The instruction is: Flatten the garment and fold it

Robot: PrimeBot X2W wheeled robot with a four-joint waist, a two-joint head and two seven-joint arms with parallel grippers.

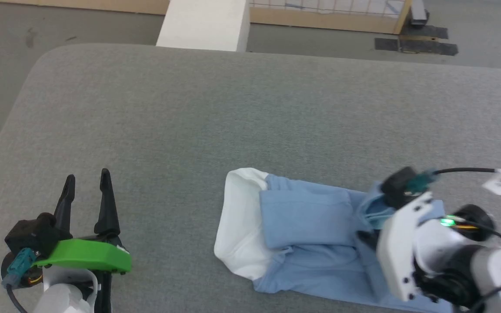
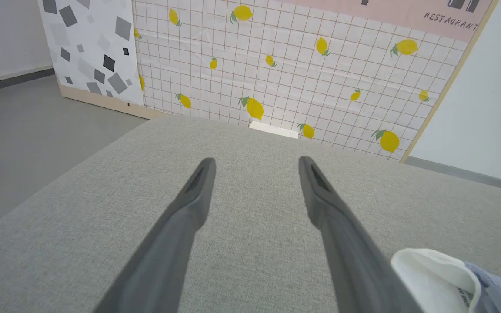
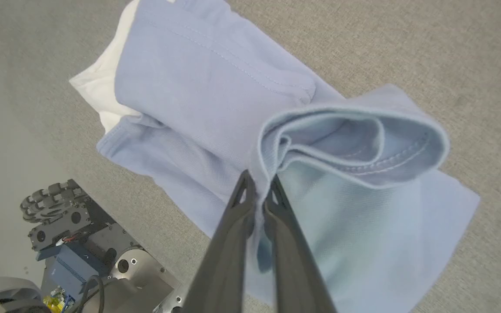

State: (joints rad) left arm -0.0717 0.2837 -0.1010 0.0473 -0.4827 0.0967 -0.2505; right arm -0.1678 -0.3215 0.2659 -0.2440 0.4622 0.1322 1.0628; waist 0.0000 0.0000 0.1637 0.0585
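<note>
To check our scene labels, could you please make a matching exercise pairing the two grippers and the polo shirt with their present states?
Column one:
1. left gripper
2. right gripper
3. light blue short-sleeved polo shirt

Column two:
A. lying partly folded on the grey cloth surface
B. shut on an edge of the shirt
C. open, holding nothing

Pairs: 1-C; 2-B; 3-A

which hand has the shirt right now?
The right hand: pinched shut on a raised blue fold of the garment. The left hand stands open, apart from it.
</note>
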